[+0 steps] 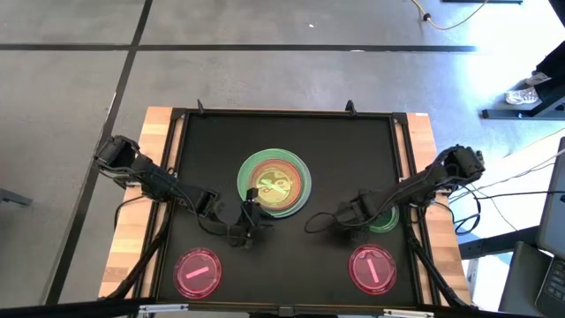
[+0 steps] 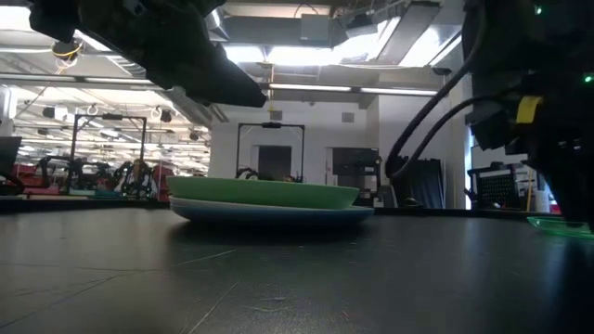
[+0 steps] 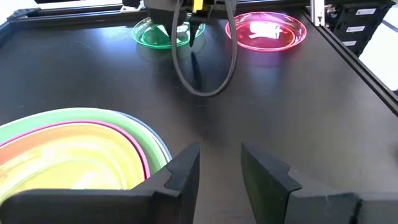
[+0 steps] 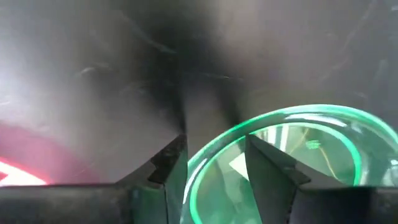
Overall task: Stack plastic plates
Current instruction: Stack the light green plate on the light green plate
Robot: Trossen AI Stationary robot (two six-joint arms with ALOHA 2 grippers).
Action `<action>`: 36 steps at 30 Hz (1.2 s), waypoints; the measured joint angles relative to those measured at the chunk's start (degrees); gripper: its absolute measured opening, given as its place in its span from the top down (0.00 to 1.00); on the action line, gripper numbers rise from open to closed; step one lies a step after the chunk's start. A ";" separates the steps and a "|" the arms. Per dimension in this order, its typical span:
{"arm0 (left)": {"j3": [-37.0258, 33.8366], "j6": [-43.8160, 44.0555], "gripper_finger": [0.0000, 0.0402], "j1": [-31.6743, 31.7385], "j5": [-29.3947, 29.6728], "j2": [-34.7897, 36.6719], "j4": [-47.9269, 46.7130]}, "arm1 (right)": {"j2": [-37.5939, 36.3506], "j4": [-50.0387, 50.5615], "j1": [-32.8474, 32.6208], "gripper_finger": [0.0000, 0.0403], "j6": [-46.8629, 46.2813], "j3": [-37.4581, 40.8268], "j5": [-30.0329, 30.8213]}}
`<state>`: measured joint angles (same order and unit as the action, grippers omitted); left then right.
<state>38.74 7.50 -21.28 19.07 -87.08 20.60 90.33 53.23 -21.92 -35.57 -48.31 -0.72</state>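
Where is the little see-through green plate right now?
In the high view the small translucent green plate lies on the table's right side, partly hidden under the right tool, just above the right pink-red plate in the picture.

Your two arms were dark, jointed, nearly black all over. The left hand (image 3: 219, 177) had two matte black angular fingers (image 3: 183, 171) with stepped tips. The right hand (image 4: 214, 168) had the same fingers. Black cable looped off the right arm's wrist, which carried a small yellow tag.
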 joint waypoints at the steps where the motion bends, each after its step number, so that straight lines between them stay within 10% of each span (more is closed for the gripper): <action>1: 0.00 0.00 0.73 0.00 0.01 -0.01 0.00 | 0.38 -0.18 0.27 0.63 0.03 0.00 0.37; 11: 0.02 0.01 0.73 0.00 -0.02 -0.01 0.00 | 1.02 1.27 1.06 0.66 1.41 0.02 3.92; 22: 0.02 0.01 0.73 0.00 -0.04 -0.01 0.00 | 1.02 1.19 1.06 0.99 8.88 0.02 3.51; 36: 0.02 0.01 0.73 0.00 -0.06 -0.01 0.00 | 0.98 7.66 0.94 1.00 19.61 -1.89 14.97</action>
<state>38.76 7.51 -21.28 19.01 -87.09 20.60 91.31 60.89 -20.98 -15.97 -50.20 14.25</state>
